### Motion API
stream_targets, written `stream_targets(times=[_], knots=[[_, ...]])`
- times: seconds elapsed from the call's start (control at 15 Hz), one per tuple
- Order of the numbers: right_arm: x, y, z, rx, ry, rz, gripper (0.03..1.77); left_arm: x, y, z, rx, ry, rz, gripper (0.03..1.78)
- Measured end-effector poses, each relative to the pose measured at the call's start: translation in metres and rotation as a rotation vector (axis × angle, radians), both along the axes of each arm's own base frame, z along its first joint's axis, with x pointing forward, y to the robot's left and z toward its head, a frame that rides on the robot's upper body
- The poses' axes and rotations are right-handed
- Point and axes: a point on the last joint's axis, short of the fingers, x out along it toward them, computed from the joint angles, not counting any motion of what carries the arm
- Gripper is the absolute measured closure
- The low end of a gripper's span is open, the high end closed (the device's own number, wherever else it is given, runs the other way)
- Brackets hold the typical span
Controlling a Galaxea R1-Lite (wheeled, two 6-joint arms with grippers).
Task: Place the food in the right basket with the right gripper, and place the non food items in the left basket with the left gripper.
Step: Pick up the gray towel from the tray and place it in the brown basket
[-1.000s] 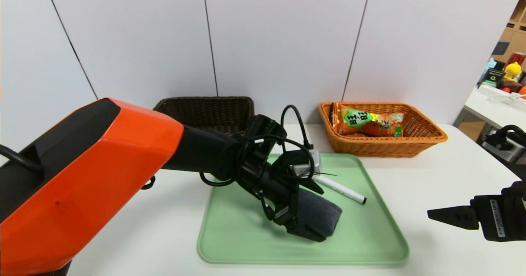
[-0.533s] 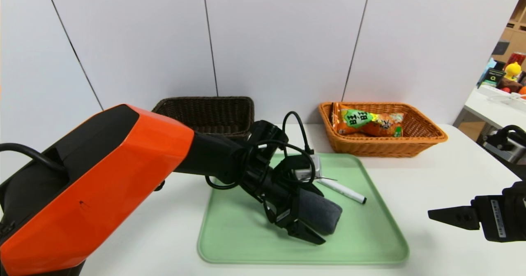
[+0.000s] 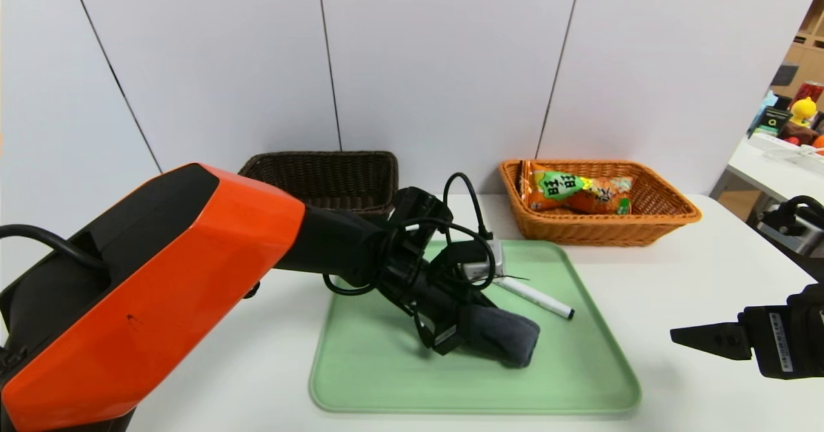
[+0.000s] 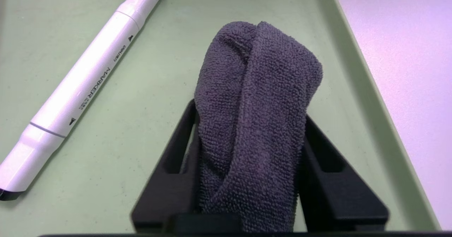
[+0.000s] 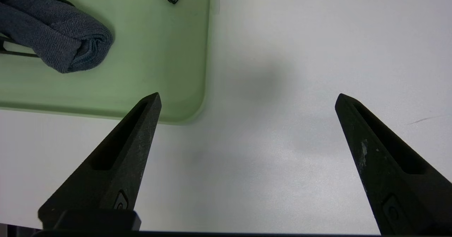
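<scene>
Item: counter [image 3: 682,264], white, carrying everything I am working over.
Item: green tray [image 3: 573,380], lower centre of the frame, presenting the goods for sorting.
Item: orange-tan basket [image 3: 592,231], upper right, receiving food.
Item: dark brown basket [image 3: 322,165], upper centre-left, awaiting non-food.
Item: left gripper [image 4: 249,110], over the tray; I am pinching the cloth with its fingers, one along each long side, probably because soft pile is yielding and needing a firm squeeze before lifting.
Item: right gripper [image 5: 249,95], idling at the lower right, fingers spread, holding nothing.
Item: grey rolled cloth [image 3: 510,334], lying on the tray, its free end protruding beyond the grip.
Item: orange snack bag [image 3: 582,194], resting inside the orange-tan basket, so food is seemingly settled.
Item: white marker [image 3: 535,297], lying apart on the tray, presumably awaiting its turn.
</scene>
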Motion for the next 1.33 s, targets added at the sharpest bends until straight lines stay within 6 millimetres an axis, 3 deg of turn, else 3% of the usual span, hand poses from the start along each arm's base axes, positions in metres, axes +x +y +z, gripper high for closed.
stream_targets(times=[0.07, 0.33, 0.6, 1.0, 1.33], knots=[[0.000, 0.000, 0.000, 0.000, 0.000, 0.000, 0.10, 0.000, 0.001, 0.002, -0.002, 0.003, 0.005, 1.51], [-0.001, 0.000, 0.000, 0.002, -0.005, 0.000, 0.10, 0.005, 0.011, 0.017, -0.019, 0.051, 0.060, 1.51], [0.001, 0.000, 0.001, 0.006, -0.027, 0.002, 0.10, 0.015, 0.036, 0.045, -0.062, 0.081, 0.146, 1.51], [0.005, 0.002, 0.004, 0.014, -0.051, 0.013, 0.10, 0.028, 0.092, 0.098, -0.137, 0.085, 0.325, 1.51], [0.014, 0.006, 0.005, 0.019, -0.086, 0.025, 0.10, 0.046, 0.152, 0.132, -0.195, 0.105, 0.546, 1.51]])
